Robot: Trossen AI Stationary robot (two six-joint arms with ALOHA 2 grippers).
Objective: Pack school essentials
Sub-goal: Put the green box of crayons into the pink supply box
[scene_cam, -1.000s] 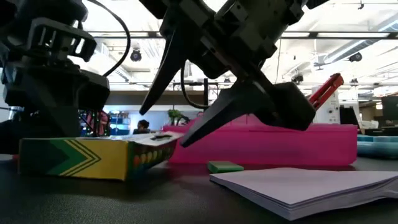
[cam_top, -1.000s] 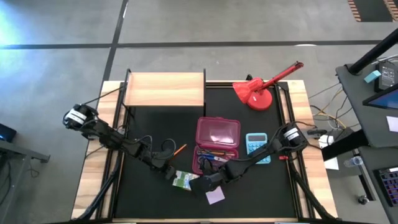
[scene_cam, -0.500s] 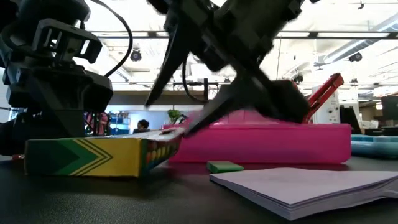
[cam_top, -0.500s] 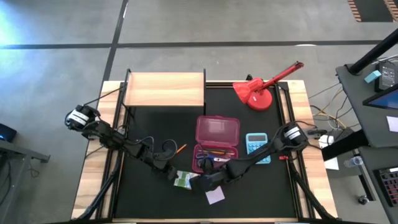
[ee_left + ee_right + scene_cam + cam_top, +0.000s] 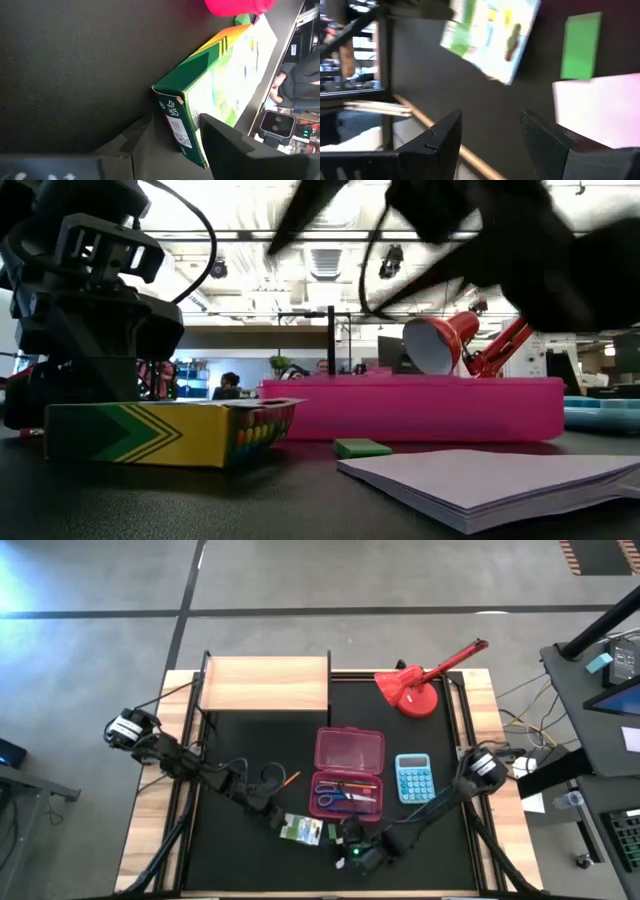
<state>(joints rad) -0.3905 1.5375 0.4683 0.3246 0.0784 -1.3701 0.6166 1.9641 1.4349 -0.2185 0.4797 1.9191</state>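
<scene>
So my left jaws (image 5: 280,824) are down on the matte black surface (image 5: 240,860), clamped on one end of the little green-and-white cardboard box (image 5: 300,830) with the yellow chevrons; the wrist view shows a dark finger on each side of its glossy end flap. The box lies flat, at about 7 o'clock from the pink plastic pencil case (image 5: 349,773).

My right jaws (image 5: 352,850) sit near the front edge, parted and empty, just over the lilac sticky-note pad (image 5: 500,480), a flat square stack of soft paper. The small green rectangular eraser (image 5: 362,447) lies between the box and that pad.

The case's lid is open. Inside it: blue-handled scissors (image 5: 340,800) and a couple of thin pens I can't really make out. A skinny orange pencil (image 5: 289,780) lies on the surface at 9 o'clock from the case, and a light-blue calculator (image 5: 414,778) at 3 o'clock. A red desk lamp (image 5: 425,680) stands at the back.
</scene>
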